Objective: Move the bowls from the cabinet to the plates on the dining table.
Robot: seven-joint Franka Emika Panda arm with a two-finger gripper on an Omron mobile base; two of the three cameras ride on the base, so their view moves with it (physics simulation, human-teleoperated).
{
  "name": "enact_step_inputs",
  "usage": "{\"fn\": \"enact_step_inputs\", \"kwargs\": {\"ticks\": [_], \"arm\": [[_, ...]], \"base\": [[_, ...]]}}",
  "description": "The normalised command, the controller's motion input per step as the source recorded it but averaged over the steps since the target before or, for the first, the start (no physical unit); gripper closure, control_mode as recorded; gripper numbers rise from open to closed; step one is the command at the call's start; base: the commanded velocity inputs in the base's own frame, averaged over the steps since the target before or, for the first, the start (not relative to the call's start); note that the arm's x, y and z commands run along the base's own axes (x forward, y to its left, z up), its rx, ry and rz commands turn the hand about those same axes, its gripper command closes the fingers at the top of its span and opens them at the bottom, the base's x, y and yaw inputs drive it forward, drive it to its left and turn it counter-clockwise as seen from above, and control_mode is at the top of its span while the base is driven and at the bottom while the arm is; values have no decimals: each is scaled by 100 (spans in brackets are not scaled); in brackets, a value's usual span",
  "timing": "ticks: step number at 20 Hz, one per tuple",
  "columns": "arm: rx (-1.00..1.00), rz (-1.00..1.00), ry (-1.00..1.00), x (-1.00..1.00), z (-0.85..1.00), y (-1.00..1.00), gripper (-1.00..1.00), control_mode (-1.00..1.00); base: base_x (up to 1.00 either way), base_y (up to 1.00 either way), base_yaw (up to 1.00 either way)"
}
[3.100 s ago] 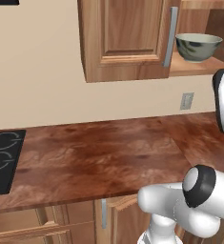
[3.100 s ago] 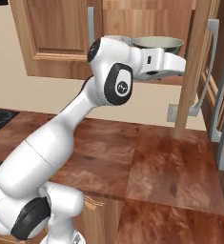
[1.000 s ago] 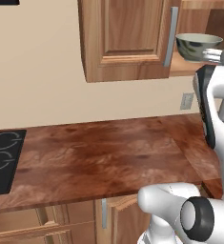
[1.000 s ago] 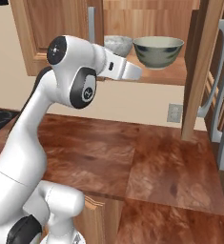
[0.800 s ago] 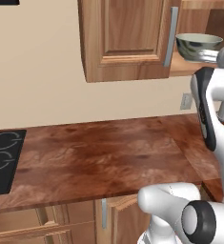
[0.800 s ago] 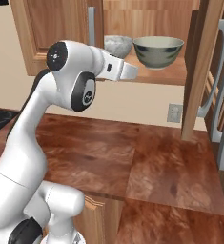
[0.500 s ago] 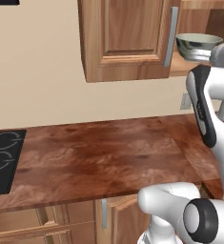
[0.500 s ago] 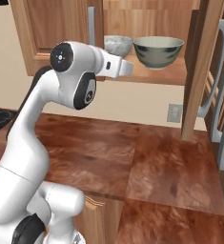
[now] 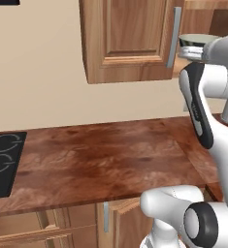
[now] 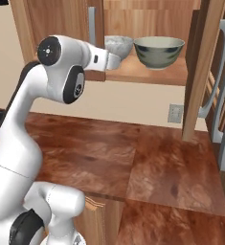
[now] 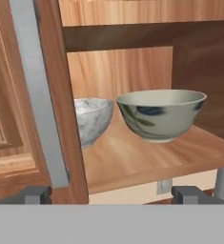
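Observation:
The cabinet [image 10: 147, 72] stands open. On its shelf the pale speckled bowl [image 10: 118, 45] sits to the left of the grey-green bowl [image 10: 159, 51]. In the hand view the speckled bowl [image 11: 92, 119] is partly hidden behind the door edge, and the grey-green bowl [image 11: 161, 114] is in full sight just right of centre. My gripper [image 10: 115, 61] hangs at the shelf's front left edge, below the speckled bowl. It is open [image 11: 113, 195] with nothing between its fingers. The plates and the dining table are out of view.
The closed left door [image 9: 125, 38] and its grey bar handle [image 11: 37, 95] are close beside the hand. The open right door [image 10: 205, 67] juts out. A wooden counter [image 9: 110, 160] runs below, with a black stovetop [image 9: 4, 160] at its left. A wall outlet [image 10: 175, 114] sits under the shelf.
The hand has swung left along the shelf front, from before the grey-green bowl to below the speckled one. The jaws stayed open and the bowls have not moved.

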Motion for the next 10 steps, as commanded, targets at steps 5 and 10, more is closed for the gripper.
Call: {"fn": "enact_step_inputs", "kwargs": {"ticks": [5,10], "arm": [[0,0,0,0,4,35,-100,-100],[0,0,0,0,0,19,-100,-100]], "base": [[0,0,0],[0,0,0]]}}
